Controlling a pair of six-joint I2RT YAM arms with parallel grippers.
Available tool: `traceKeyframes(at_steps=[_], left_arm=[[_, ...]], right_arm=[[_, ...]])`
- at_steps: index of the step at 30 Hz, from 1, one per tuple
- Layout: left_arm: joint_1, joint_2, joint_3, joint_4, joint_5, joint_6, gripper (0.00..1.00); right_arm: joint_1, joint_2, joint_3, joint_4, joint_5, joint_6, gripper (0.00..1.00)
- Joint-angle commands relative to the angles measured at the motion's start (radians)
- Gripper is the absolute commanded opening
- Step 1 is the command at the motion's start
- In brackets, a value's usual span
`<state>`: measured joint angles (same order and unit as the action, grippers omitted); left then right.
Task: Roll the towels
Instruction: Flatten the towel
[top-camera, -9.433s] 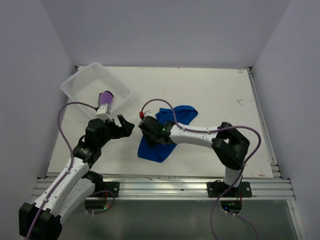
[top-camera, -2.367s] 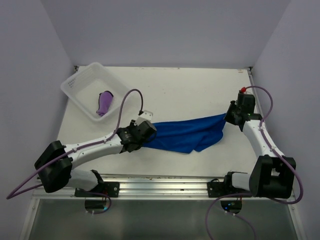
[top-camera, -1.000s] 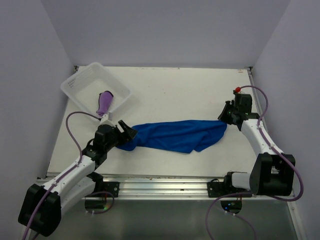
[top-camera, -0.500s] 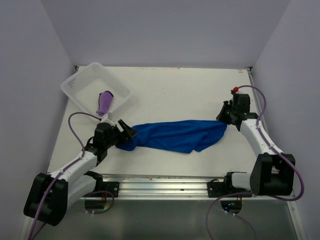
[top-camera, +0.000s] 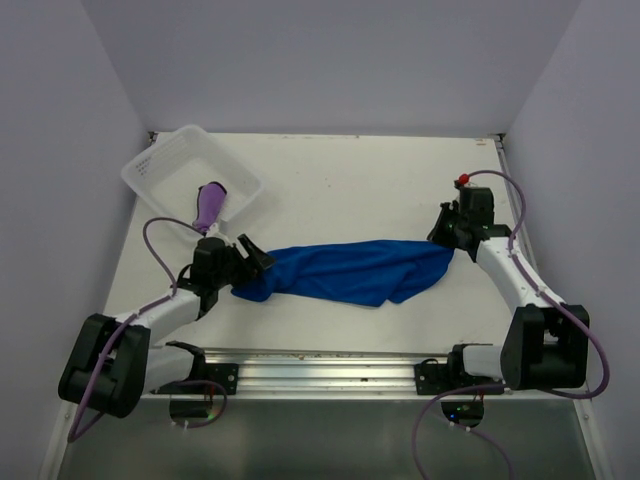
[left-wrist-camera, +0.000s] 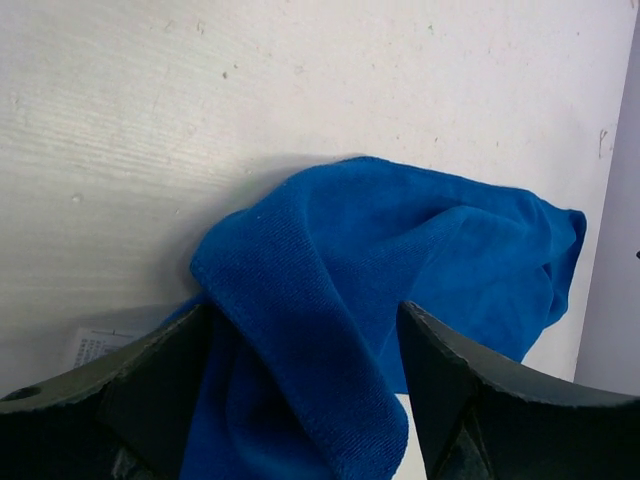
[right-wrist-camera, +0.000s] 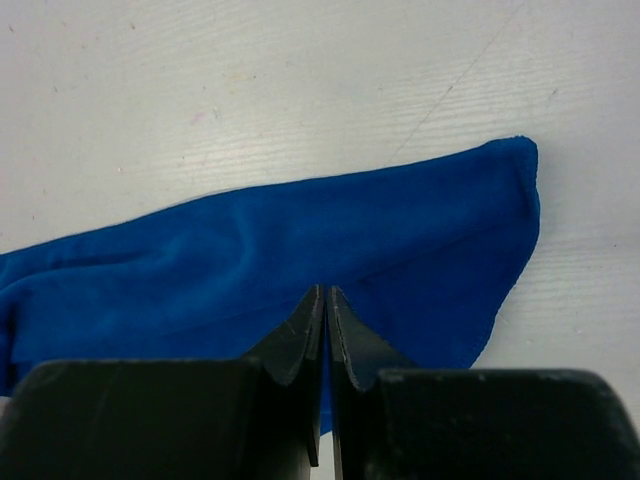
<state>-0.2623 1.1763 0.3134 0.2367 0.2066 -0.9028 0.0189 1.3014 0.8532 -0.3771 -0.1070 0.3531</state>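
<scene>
While blue towel (top-camera: 350, 272) lies stretched flat | left gripper (left-wrist-camera: 305, 340) spread apart astride its left end | right gripper (right-wrist-camera: 326, 300) pinched together over right end

Colours on my feed
I see a plain royal blue towel (top-camera: 350, 272), a purple towel (top-camera: 208, 205) in the white basket (top-camera: 160, 155).

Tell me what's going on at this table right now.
Both arms are over the blue towel, which lies stretched out and rumpled across the table. The left gripper is open, with its fingers straddling the towel's left end. The right gripper is shut above the right end. No rolling of it has begun. The purple towel sits in the white basket at the far left.
</scene>
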Motion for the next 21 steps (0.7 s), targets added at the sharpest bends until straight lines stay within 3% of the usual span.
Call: traceKeyframes(at_steps=[1,6,8,9,10,12,13,21], left_arm=[[0.011,0.023,0.053,0.093,0.014,0.038,0.77],[0.014,0.014,0.078,0.096,0.008,0.062,0.68],[0.014,0.019,0.09,0.095,0.01,0.073,0.56],[0.012,0.017,0.093,0.098,0.014,0.084,0.49],[0.014,0.017,0.093,0.104,0.022,0.09,0.29],[0.014,0.008,0.09,0.113,0.048,0.122,0.07],[0.014,0.0,0.082,0.119,0.057,0.127,0.01],[-0.044,-0.127,-0.011,0.133,0.113,0.249,0.0]], right_arm=[[0.006,-0.001,0.024,0.021,-0.017,-0.016,0.07],[0.01,-0.01,0.024,0.02,-0.016,-0.02,0.06],[0.01,-0.011,0.024,0.017,-0.016,-0.02,0.06],[0.012,-0.014,0.024,0.015,-0.016,-0.023,0.06],[0.012,-0.014,0.023,0.014,-0.016,-0.022,0.06],[0.012,-0.022,0.023,0.01,-0.019,-0.023,0.06],[0.013,-0.025,0.021,0.012,-0.02,-0.023,0.05],[0.047,-0.042,0.015,0.004,-0.014,-0.028,0.05]])
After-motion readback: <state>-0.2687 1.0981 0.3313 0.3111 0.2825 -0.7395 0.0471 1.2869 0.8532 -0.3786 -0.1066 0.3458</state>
